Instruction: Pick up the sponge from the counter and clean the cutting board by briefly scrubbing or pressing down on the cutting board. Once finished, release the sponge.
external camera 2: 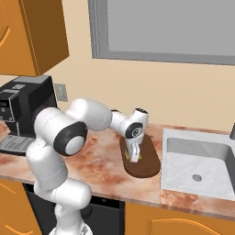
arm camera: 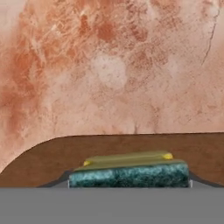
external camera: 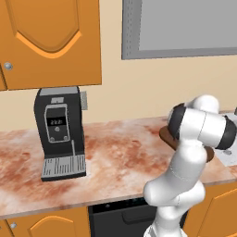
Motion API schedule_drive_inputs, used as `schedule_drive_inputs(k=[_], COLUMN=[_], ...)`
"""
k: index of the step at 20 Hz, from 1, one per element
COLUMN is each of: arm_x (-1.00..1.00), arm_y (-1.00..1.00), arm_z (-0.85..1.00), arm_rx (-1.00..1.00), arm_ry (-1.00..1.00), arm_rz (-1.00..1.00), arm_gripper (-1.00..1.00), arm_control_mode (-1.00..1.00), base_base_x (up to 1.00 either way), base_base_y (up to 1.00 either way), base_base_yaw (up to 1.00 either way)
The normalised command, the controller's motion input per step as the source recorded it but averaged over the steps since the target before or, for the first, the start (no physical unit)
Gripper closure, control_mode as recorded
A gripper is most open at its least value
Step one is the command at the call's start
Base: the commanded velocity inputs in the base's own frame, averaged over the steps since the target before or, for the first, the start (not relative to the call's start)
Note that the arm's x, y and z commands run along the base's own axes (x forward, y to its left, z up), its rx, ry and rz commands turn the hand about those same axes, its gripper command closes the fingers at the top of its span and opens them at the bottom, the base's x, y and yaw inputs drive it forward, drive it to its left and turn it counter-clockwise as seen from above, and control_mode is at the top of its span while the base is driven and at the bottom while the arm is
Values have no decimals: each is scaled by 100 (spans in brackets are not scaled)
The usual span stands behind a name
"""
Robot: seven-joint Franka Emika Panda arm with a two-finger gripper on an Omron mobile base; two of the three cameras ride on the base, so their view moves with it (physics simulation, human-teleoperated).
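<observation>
Along the wall under the orange cabinets (external camera: 51, 41) and the grey window (external camera 2: 165, 30) runs the counter (external camera: 115, 157), a long top of pinkish stone with reddish-brown blotches. At its right end, in the right base view, a pale sink (external camera 2: 197, 165) is set into it. Toward the left stands a black coffee machine (external camera: 59, 132) with a grey drip tray at its foot, well apart from the work area.

Between the coffee machine and the sink lies the cutting board (external camera 2: 142, 163), a flat dark brown oval with rounded edges, just beside the sink's left rim. In the left base view the white arm hides most of it, and only a brown edge shows behind the elbow.

The arm reaches forward and bends down over the board, so that the gripper (external camera 2: 134, 157) points down at the board's middle, very close to its surface; whether the sponge touches the wood cannot be told.

The sponge (arm camera: 129, 171) sits right at the gripper, between the fingers. In the hand view it lies across the bottom, dark green layer toward the camera and yellow body behind it, with the brown board beneath and the blotched counter beyond. A dark finger (arm camera: 195, 179) shows at each end of the sponge, close against it, so the gripper is pinching the sponge. In the right base view a bit of yellow peeks out beside the fingers.
</observation>
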Motion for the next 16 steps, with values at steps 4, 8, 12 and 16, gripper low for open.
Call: schedule_drive_inputs(k=[4, 8, 12, 16], arm_x=[-100, -99, -95, -81], arm_y=[-19, -16, -12, -12], arm_z=[-40, -44, -38, -20], arm_rx=[2, 0, 0, 0], arm_ry=[-10, -12, -11, -1], arm_rz=[3, 1, 0, 0], arm_gripper=[100, 100, 100, 100], arm_control_mode=[-100, -100, -100, -100], base_base_x=[0, 0, 0, 0], base_base_y=[0, 0, 0, 0], base_base_yaw=[0, 0, 0, 0])
